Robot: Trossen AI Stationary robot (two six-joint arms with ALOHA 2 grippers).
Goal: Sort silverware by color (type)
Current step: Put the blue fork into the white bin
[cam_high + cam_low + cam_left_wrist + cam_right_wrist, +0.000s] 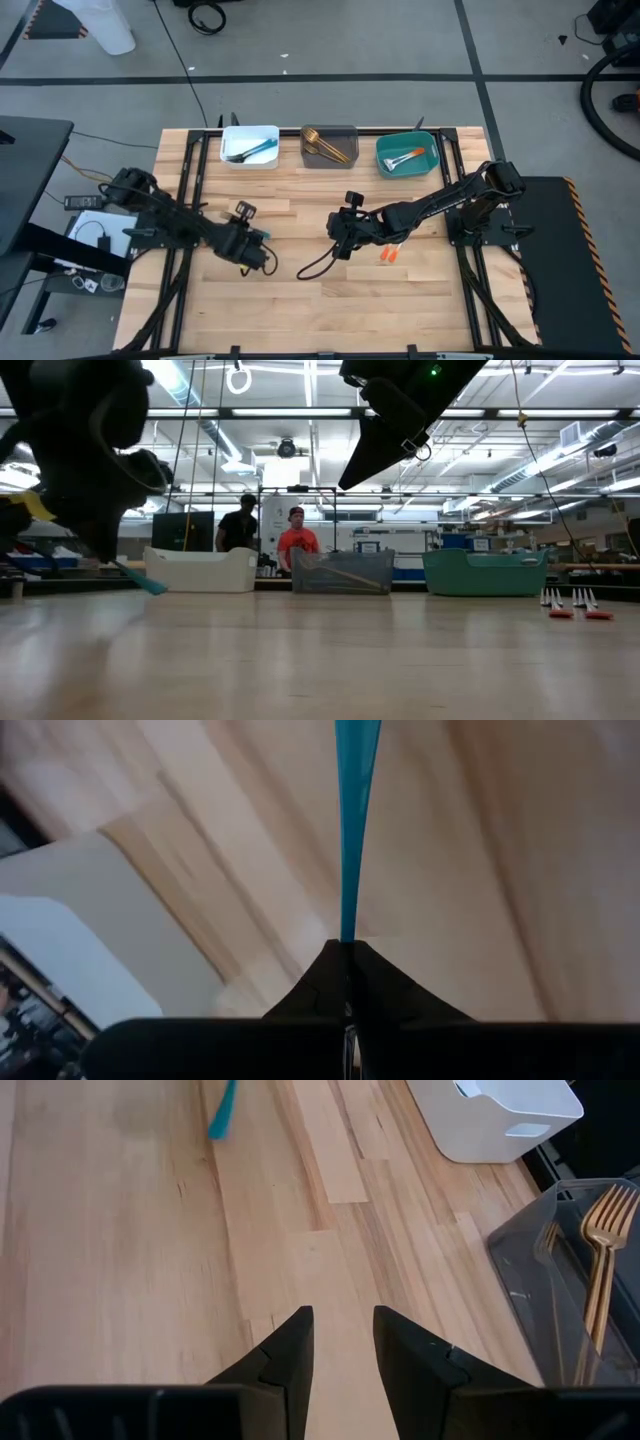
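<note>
Wooden plank table noted on a grey floor, with an open workshop beyond and two people standing far behind the bins in the low view. Observed three bins in a row along the far edge: white bin at left, holding blue-handled silverware; grey bin in the middle, holding gold forks; teal bin at right, holding an orange-handled piece.

Left gripper found over the left-centre of the table, fingers pressed together and clamped on the end of a blue-handled utensil. Utensil seen in the low view angled downward from the gripper, its tip close to the tabletop; contact with the wood could not be confirmed.

Right gripper found near the table centre, just right of the left gripper and apart from it. Fingers parted with bare wood visible between them; nothing grasped. White and grey bins visible ahead of it in its wrist view.

Two orange-handled forks recorded lying side by side on the table, right of centre, near the right arm and well apart from the teal bin. Same pair seen at far right in the low view, flat on the wood.
</note>
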